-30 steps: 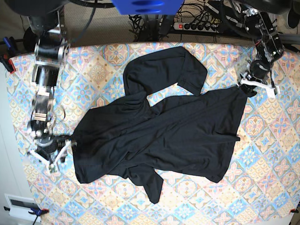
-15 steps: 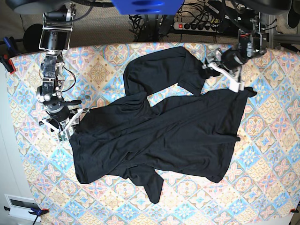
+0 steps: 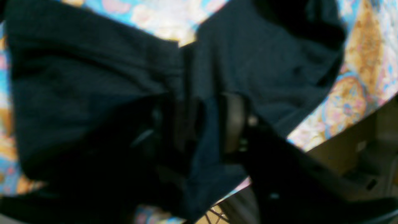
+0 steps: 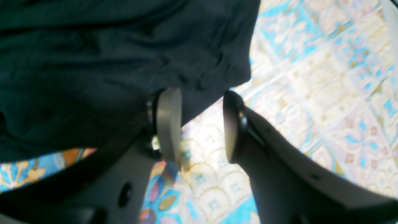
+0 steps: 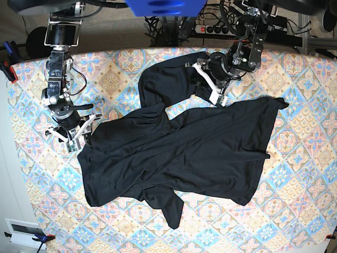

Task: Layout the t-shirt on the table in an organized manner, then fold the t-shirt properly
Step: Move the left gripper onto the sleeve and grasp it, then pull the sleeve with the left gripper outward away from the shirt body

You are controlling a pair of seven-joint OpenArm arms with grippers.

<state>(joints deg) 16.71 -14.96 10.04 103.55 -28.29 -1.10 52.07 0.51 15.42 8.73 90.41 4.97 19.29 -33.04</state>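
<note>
Since the earlier frames, the left pincer (image 5: pixel 209 83) has left the t-shirt's (image 5: pixel 184 153) far corner and come in over its upper sleeve; cloth lies between its fingers (image 3: pixel 231 123), but blur hides whether they clamp it. By the t-shirt's opposite edge, the right pincer (image 4: pixel 200 124) stands apart, gripping nothing. Crumpled, the t-shirt sprawls across the middle of the tabletop (image 5: pixel 295 200).
</note>
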